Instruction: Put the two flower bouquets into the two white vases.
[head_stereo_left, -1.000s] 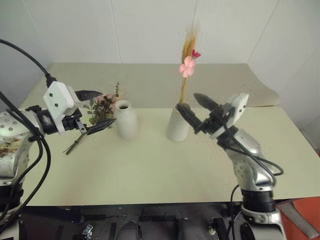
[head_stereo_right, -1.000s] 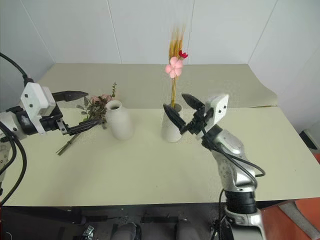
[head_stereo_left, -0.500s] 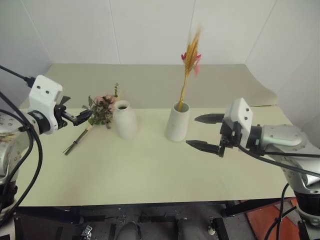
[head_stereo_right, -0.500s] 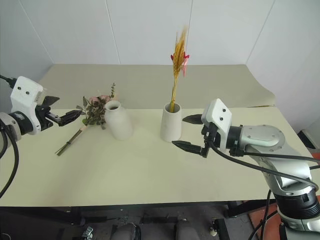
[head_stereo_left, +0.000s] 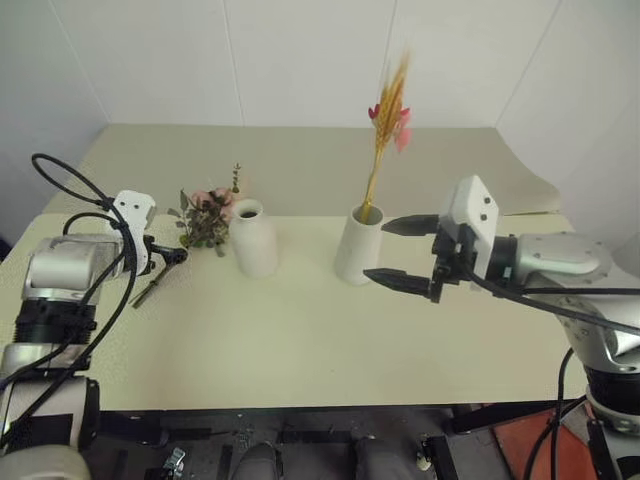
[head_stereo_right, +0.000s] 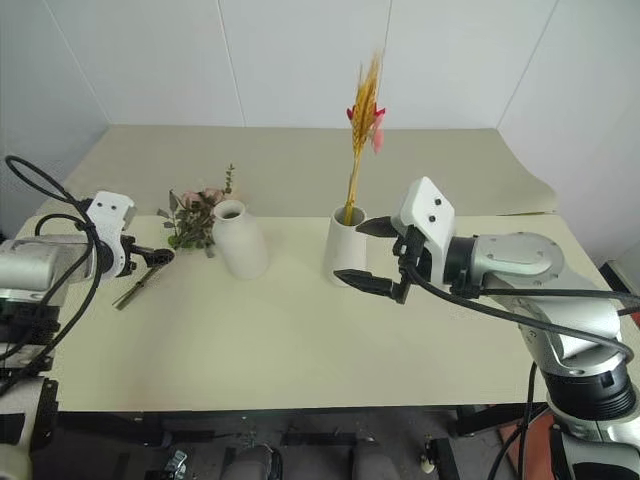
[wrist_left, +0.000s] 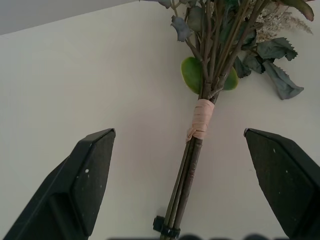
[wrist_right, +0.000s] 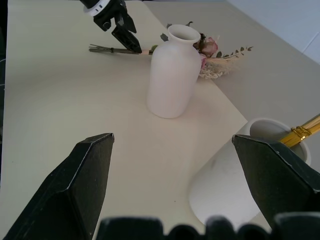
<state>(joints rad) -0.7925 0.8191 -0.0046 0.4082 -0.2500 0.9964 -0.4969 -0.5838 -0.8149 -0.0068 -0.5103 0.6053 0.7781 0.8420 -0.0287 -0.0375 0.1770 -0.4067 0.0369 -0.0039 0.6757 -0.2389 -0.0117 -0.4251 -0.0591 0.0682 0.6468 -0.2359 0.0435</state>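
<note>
**Rose bunch on the table, left gripper lined up over the stems**

So the slim yellow sprig is already standing in the wide-mouthed cone vase. What's left is the bushy rose bouquet, lying flat on the table just beside the narrow-necked bottle vase, heads near the vase and stems trailing away toward the robot's left.

Handling-wise, I'd guess this thing is very light and floppy at the top: leaves and plumes will crush or snag easily, and the blooms look fragile. The stems are thin, stiff-ish and bundled with a pale tape wrap plus a small dark tie at the cut end. Best grab looks like the bare stems just below the tape, where they're tight together. The bottle's neck is narrow, so threading them in could be fiddly.

The left gripper is angled down at the table with its jaws spread wide and the stem bundle sitting between them, nothing gripped yet. The right gripper hangs just in front of the cone vase, jaws wide apart and empty, pointing across toward the bottle vase.
</note>
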